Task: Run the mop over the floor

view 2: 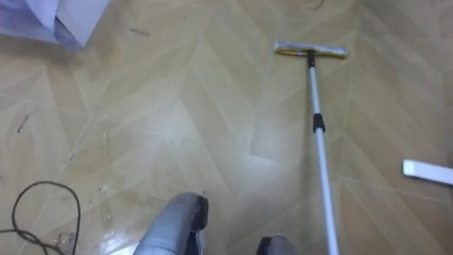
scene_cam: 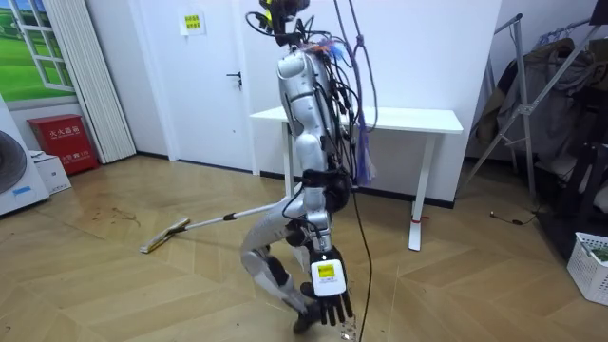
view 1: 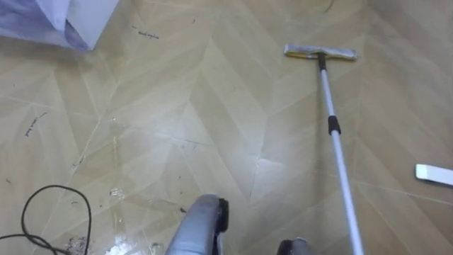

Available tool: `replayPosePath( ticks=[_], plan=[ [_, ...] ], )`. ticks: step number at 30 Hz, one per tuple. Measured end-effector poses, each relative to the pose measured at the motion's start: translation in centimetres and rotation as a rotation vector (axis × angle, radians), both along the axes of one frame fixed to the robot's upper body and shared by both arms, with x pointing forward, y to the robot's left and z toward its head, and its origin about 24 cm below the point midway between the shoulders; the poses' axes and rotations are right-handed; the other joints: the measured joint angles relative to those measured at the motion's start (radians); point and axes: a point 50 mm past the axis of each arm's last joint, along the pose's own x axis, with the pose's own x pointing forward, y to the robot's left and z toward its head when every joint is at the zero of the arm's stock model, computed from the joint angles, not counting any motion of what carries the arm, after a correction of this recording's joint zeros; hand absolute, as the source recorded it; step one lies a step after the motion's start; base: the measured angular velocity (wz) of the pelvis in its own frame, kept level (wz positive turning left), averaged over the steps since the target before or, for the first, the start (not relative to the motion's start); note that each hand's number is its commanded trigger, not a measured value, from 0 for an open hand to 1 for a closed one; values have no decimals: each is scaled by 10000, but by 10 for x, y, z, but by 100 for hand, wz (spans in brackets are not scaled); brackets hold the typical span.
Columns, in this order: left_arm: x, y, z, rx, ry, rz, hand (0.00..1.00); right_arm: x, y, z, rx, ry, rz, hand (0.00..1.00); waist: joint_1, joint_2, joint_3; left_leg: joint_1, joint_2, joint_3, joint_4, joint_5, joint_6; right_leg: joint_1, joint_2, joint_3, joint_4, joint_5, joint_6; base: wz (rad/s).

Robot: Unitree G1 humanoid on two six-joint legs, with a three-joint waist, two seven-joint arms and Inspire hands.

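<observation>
A flat mop lies with its head (view 1: 320, 52) on the wood floor ahead of me, to my right. Its silver handle (view 1: 338, 152) runs back toward me and leaves the left eye view at the bottom edge. In the room view I stand bent at the knees beside a white table, with the mop head (scene_cam: 166, 235) on the floor toward the room view's left. The handle (scene_cam: 228, 217) rises to my waist, where my right hand (scene_cam: 296, 205) is mostly hidden by my body. My left hand (scene_cam: 330, 296) hangs low by my legs with straight fingers, holding nothing.
A white table (scene_cam: 380, 119) stands just behind me. A white and lilac thing (view 1: 67, 18) lies at the upper left, and a white strip (view 1: 433, 173) on the floor at right. Wet patches (view 1: 117, 212) glisten near my feet. A basket (scene_cam: 594, 261) and a clothes rack (scene_cam: 532, 104) stand toward the room view's right.
</observation>
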Motion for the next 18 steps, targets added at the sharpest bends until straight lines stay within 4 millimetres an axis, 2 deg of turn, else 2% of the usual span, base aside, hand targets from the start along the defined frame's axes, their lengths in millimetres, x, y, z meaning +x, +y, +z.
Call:
replayPosePath(
  ticks=[1,2,3,4,5,6,7,8,9,10,11,12,13,14,15,16,17,18],
  plan=[
    [0,1,0,-6,-46,-33,0,7,1,3,49,-181,92,100,13,-62,6,-11,3,63,-454,-313,43,2,-62,55,-45,-24,69,5],
    [0,3,0,-35,-60,-132,0,14,1,5,121,-437,114,100,0,-142,9,209,-2,65,-1979,-713,-2,21,-67,122,-117,-76,264,25],
    [-1,4,1,-103,-25,-217,0,12,-2,6,276,-527,-161,100,-42,29,-49,669,1,-27,-4021,-951,-15,18,-29,57,-102,-203,530,38],
    [-1,5,1,-204,2,-277,0,5,-6,5,361,-437,-392,100,-45,278,-103,1236,34,-72,-6002,-1018,-11,-18,27,-67,-3,-297,710,35],
    [3,6,1,-254,-73,-345,0,0,-8,3,372,-326,-494,100,-42,379,-135,1508,68,-86,-6826,-1053,-3,-65,42,-105,69,-382,793,20],
    [1,7,2,-358,76,-488,0,-12,-14,1,432,-224,-872,100,-71,508,-179,1914,121,-49,-7701,-1353,196,-169,21,-114,203,-546,831,10],
    [3,7,2,-468,146,-600,0,-21,-22,2,327,-42,-919,100,-165,572,-211,1947,113,169,-7806,-2179,701,-219,-153,-115,231,-649,956,8],
    [3,7,1,-517,183,-647,0,-30,-27,1,227,181,-977,100,-199,642,-265,1956,90,297,-7734,-2392,914,-197,-279,-108,235,-651,1041,24],
    [3,6,1,-565,237,-632,0,-51,-36,0,-37,744,-1037,100,-423,656,-285,2022,-291,349,-7594,-2871,1338,-203,-397,233,652,-576,1258,35],
    [6,7,2,-548,184,-642,0,-64,-40,-2,-143,1044,-1096,100,-565,656,-285,2086,-521,341,-7512,-2992,1457,-349,-415,431,1131,-313,1265,63],
    [9,7,2,-477,58,-680,0,-97,-42,-6,-251,1849,-1212,100,-783,806,-367,2238,-764,306,-7205,-3375,1674,-819,-299,1054,2272,723,1351,47],
    [9,8,2,-427,-39,-686,0,-128,-41,-9,-268,2589,-1384,100,-813,1013,-501,2422,-810,247,-6984,-3789,1797,-1231,6,1488,3120,1861,1451,27],
    [9,8,2,-390,-69,-703,0,-140,-39,-10,-206,2881,-1423,100,-839,1098,-548,2512,-855,197,-6938,-3960,1853,-1468,150,1587,3376,2048,1500,-10],
    [12,8,3,-329,-213,-760,0,-153,-33,-13,-79,3249,-1503,100,-955,1170,-568,2748,-860,195,-6933,-4185,1898,-2014,333,1603,3588,2053,1548,-11],
    [15,8,3,-300,-369,-835,0,-163,-25,-16,36,3475,-1572,100,-1208,1304,-509,2978,-888,195,-6984,-4321,2041,-2520,511,1521,3346,2034,1588,-10],
    [17,7,4,-285,-504,-921,0,-173,-16,-19,168,3673,-1669,100,-1262,1390,-538,3163,-899,196,-7043,-4511,2107,-2917,667,1363,2527,2021,1607,-7],
    [18,6,4,-280,-533,-972,0,-175,-11,-21,233,3734,-1714,100,-1260,1399,-532,3306,-908,198,-7094,-4606,2120,-3015,731,1289,1956,2019,1603,-24],
    [15,5,3,-301,-458,-974,0,-175,-1,-25,388,3820,-1818,100,-1231,1380,-509,3622,-912,205,-7205,-4799,2121,-3083,868,1115,688,2026,1554,-37]
  ],
)
